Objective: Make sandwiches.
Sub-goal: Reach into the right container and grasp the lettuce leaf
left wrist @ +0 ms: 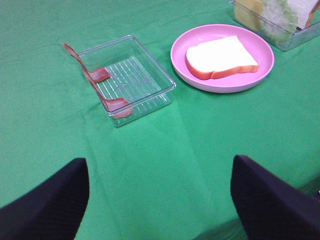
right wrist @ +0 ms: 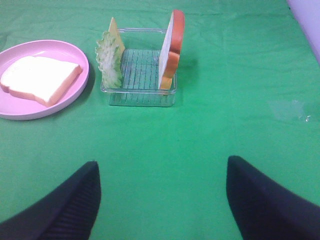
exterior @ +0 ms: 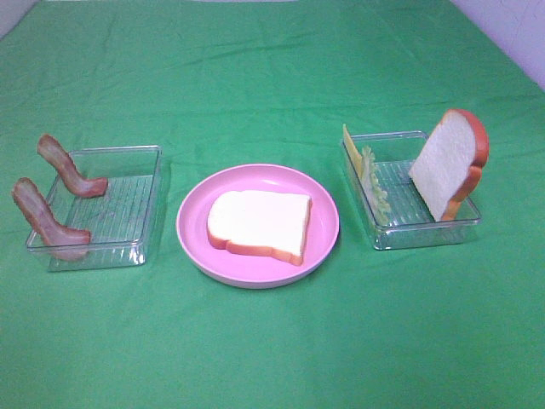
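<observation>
Two grippers, both spread wide and empty. The left gripper (left wrist: 159,170) shows its two dark fingers (left wrist: 50,205) far apart in its wrist view, with only the green cloth (left wrist: 165,140) between them. The right gripper (right wrist: 162,170) stands the same way and touches nothing (neither arm appears in the high view). Each gripper hangs over bare cloth, well apart from every item, its wrist camera looking down and forward toward the layout.

Ahead of the left gripper lies the left tray (exterior: 128,213), clear and ribbed. Two bacon strips (exterior: 64,166) lean against its outer wall, lower ends on the floor and upper ends above the rim. In the middle, between the trays, the pink plate (exterior: 324,237) carries one bread slice (exterior: 260,223) lying flat, crust toward the camera.

Ahead of the right gripper, the right tray (exterior: 400,204) holds the remaining parts. A second bread slice (exterior: 447,162) is propped nearly upright at its outer wall. A cheese square (exterior: 350,152) stands on edge at the wall nearest the plate, with a lettuce leaf (exterior: 375,187) just beside it.
</observation>
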